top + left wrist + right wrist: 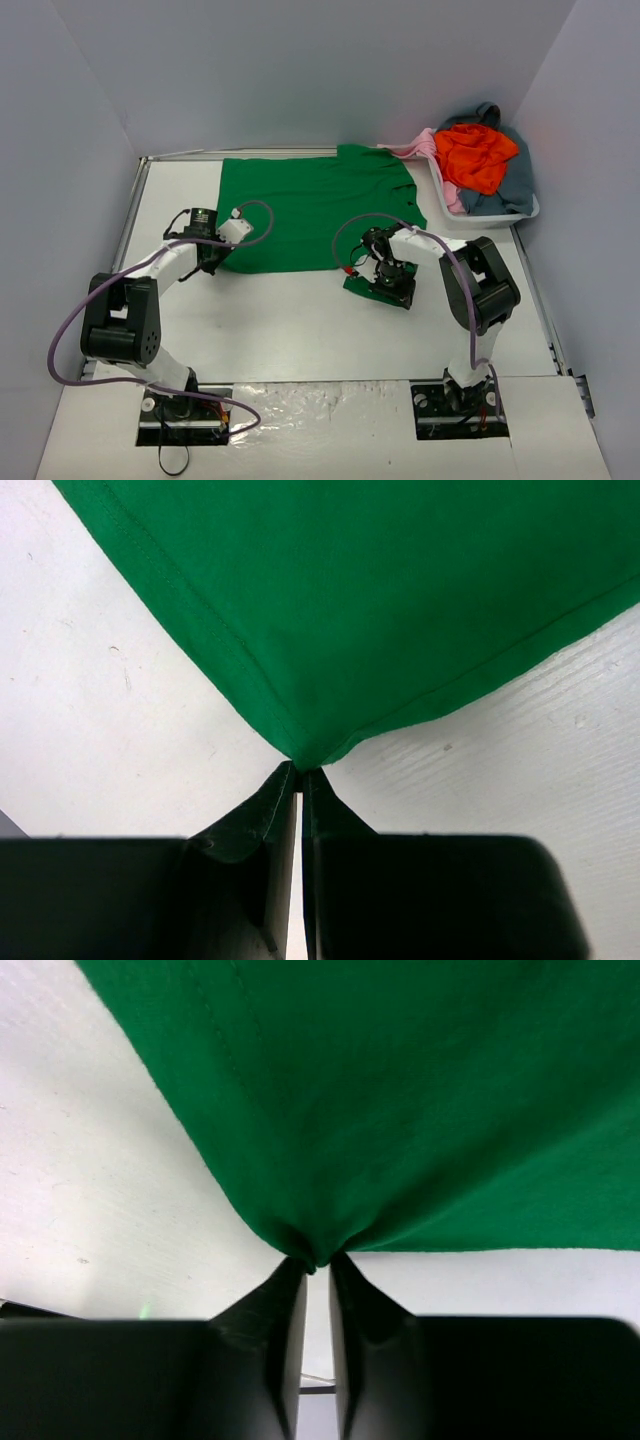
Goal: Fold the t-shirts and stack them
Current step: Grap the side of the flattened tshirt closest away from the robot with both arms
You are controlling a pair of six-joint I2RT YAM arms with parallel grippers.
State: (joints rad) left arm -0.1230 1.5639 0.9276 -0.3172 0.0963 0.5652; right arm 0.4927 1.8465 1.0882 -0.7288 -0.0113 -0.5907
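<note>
green t-shirt (pixel 320 205) corners seemingly pinched

green t-shirt (pixel 315 205): spread out, mid-table | orange-red t-shirt (pixel 478 155), pink t-shirt (pixel 425 145), grey-blue t-shirt (pixel 515 185): heaped far right

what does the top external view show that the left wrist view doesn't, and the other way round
Only the top external view: the whole green t-shirt spread flat, the right tool at its near edge, and the white tub heaped with other shirts.
Only the left wrist view: the hem stitching up close, and the left tool shut on a corner of the shirt.
Both: green cloth lying on the white table.
</note>
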